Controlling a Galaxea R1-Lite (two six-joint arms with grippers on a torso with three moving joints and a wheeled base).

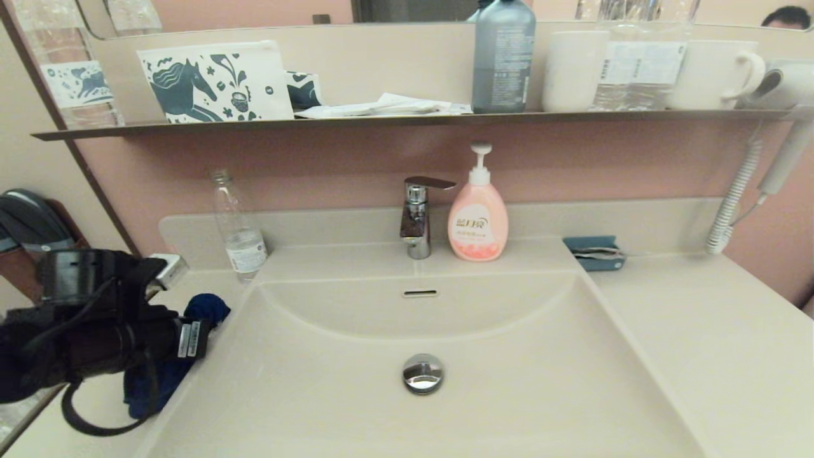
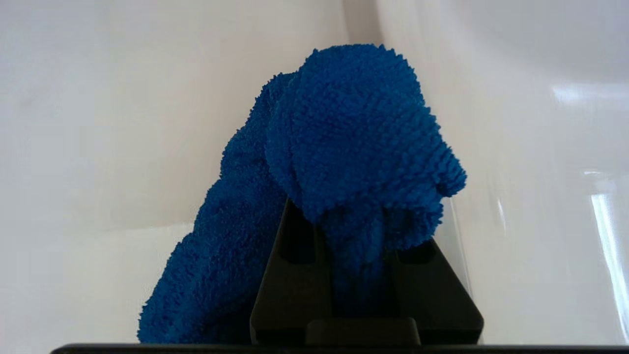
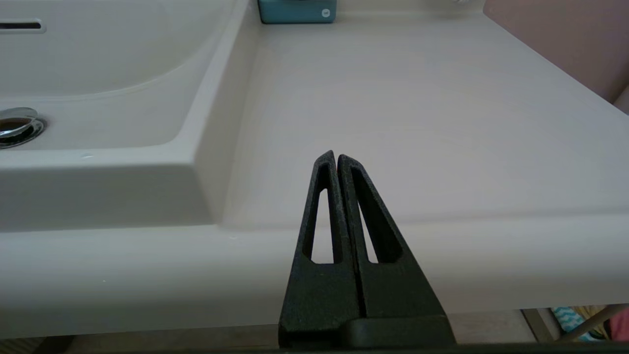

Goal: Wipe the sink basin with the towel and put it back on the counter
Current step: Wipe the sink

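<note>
My left gripper (image 1: 202, 324) is over the left strip of counter, just beside the sink basin's (image 1: 521, 381) left rim. It is shut on a fluffy blue towel (image 2: 354, 132). The towel bunches over the fingertips, and a fold hangs down beside the left gripper (image 2: 357, 236). In the head view the towel (image 1: 206, 308) shows past the black wrist and below it. The basin has a chrome drain plug (image 1: 422, 373) and a slot overflow (image 1: 420, 293). My right gripper (image 3: 337, 158) is shut and empty, parked off the front edge of the right counter (image 3: 417, 123).
A chrome faucet (image 1: 418, 216) and a pink pump soap bottle (image 1: 478, 216) stand behind the basin. A clear plastic bottle (image 1: 238, 229) stands at the back left and a teal box (image 1: 593, 252) at the back right. A shelf (image 1: 407, 119) with toiletries runs above.
</note>
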